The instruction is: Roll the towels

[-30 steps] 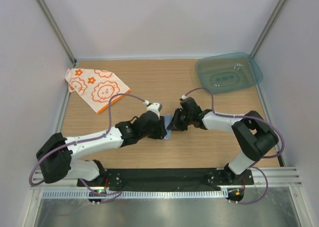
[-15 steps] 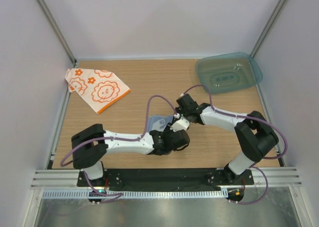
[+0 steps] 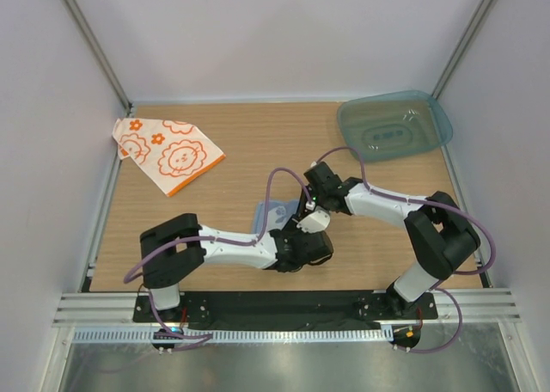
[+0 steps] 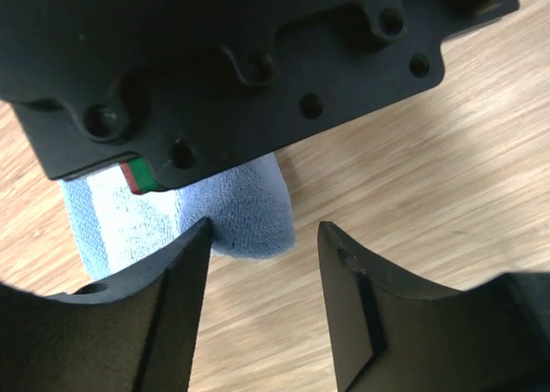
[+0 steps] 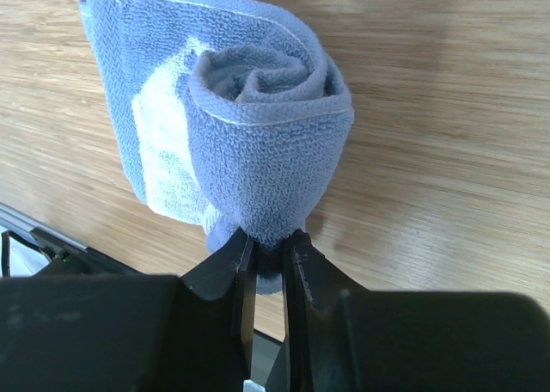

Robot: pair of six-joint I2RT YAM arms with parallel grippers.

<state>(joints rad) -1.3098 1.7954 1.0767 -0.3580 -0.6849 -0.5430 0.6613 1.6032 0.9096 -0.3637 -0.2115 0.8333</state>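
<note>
The right pincer [image 5: 268,253] is clenching the coiled end of the soft, lightweight blue towel [image 5: 258,125] near the middle of the surface [image 3: 258,143], likely the securest hold; the left pincer [image 4: 262,237] is hovering released.

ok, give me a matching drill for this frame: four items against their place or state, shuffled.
1. blue towel
2. orange-print towel
3. teal tray
4. left gripper

A. far-right corner
B. open, at the end of the roll
C. partly rolled, pinched by the right gripper
D. lying flat, far left, not rolled

Pairs: 1-C, 2-D, 3-A, 4-B
</note>
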